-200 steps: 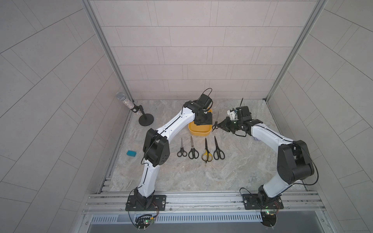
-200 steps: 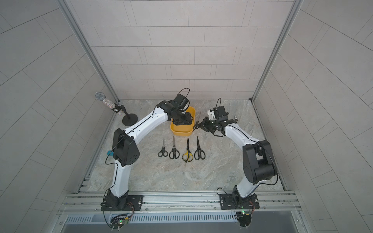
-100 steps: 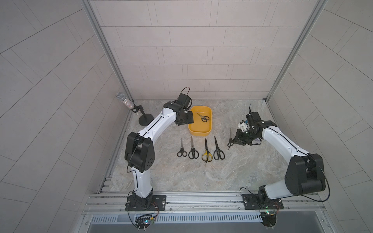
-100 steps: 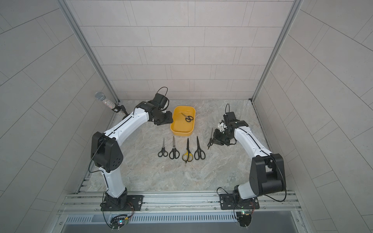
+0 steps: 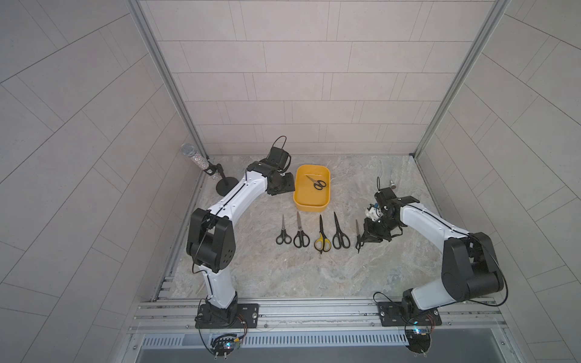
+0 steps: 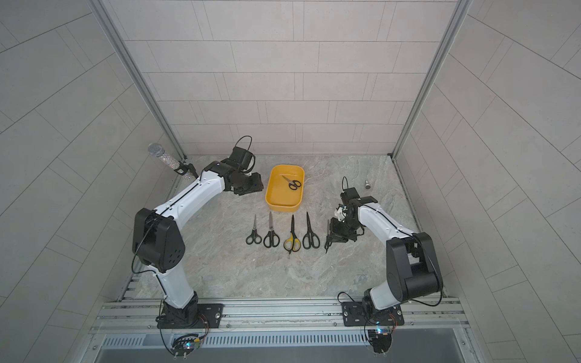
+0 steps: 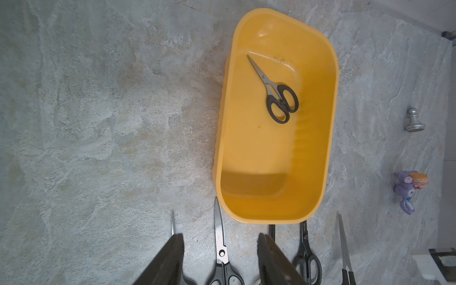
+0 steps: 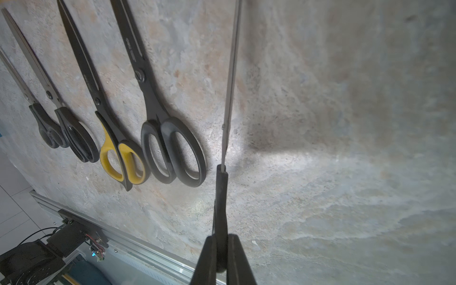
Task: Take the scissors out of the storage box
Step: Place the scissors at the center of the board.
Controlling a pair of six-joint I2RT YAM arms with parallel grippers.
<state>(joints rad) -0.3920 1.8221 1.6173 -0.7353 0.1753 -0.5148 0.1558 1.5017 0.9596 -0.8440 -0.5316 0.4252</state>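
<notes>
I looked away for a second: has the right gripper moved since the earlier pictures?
Yes. In a top view the right gripper, shut on scissors, has moved away from the storage box, toward the robot's base.

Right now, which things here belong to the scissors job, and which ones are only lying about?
Job: yellow box; scissors inside it; four scissors in a row; held scissors in right gripper.
Lying about: microphone; silver pawn; purple toy.

No legible text found. Faint printed marks noted on blades of large black scissors point(image 8: 144, 84) and yellow-handled scissors point(image 8: 98, 101), right wrist view; too small to be read.
</notes>
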